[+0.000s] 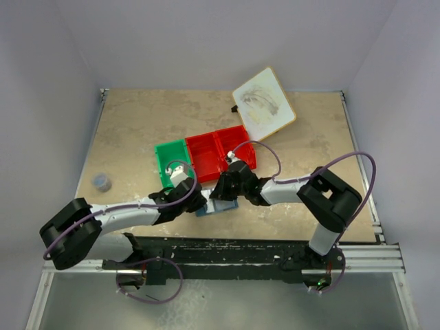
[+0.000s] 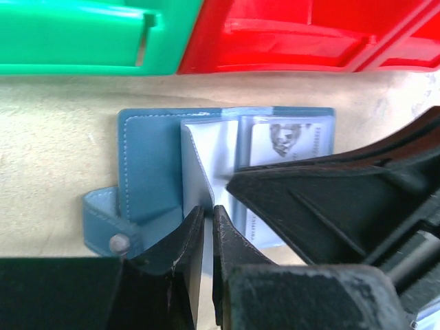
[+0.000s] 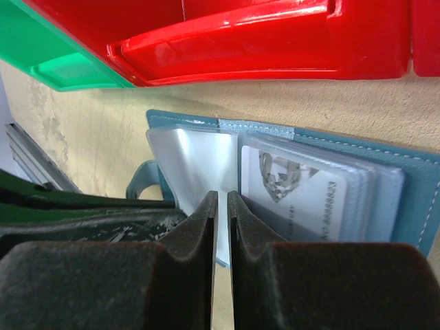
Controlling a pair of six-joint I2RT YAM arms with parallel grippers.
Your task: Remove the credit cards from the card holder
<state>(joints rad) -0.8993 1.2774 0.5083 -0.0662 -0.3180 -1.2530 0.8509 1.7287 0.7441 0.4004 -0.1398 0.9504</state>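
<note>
Overhead and wrist views of a two-arm workcell. The card holder (image 1: 218,207), a small blue folding wallet, lies open and flat on the tan table (image 1: 130,130) close to the near edge. It sits just in front of a row of three bins: a green bin (image 1: 170,155) on the left and two red bins (image 1: 205,155) (image 1: 234,141) to its right. Both arms converge on the wallet from opposite sides. In the left wrist view, the left gripper (image 2: 208,210) has its jaws drawn almost together on a thin clear leaf (image 2: 196,165) that stands up from the wallet's fold. A closure strap (image 2: 103,220) with a metal snap projects from the wallet's outer edge. In the right wrist view, the right gripper (image 3: 221,199) likewise leaves only a narrow slit between its jaws, with a pale sliver of the same leaf showing behind it, not pinched. One of the credit cards (image 3: 295,182), grey-white with a printed emblem and a line of small characters, remains inside the stacked clear sleeves of the wallet's other panel, just beside the right fingers (image 3: 275,261). No other card can be made out. A white wood-rimmed board (image 1: 265,104) rests at the far edge of the table, and a small grey-blue object (image 1: 103,181) sits well apart to the left.
</note>
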